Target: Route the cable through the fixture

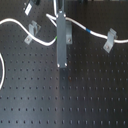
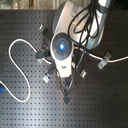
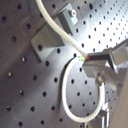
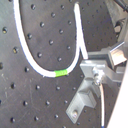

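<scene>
A black perforated board (image 1: 90, 100), matte and dotted with a regular grid of small holes, carries everything here. Several small grey metal clips are bolted to it: one clip (image 1: 33, 28) toward the board's far edge in the first exterior view, and another clip (image 1: 109, 40) further along that edge toward the first exterior view's right. The cable (image 1: 77, 25), a thin, smooth white cord, runs in loose curves along the far side of the board past both clips, with a short blue band (image 1: 89, 32) between the arm and the right-hand clip; a further loop of it curls off the board's left edge. In the second wrist view the cord bends in a U and bears a green mark (image 4: 61, 73), just beside an angled grey bracket (image 4: 85, 97). The arm's boxy grey body hides the middle of the cord in both exterior views. The gripper (image 3: 88, 58) is clenched on the cable, its dark fingers (image 3: 102, 56) pinching the cord.
</scene>
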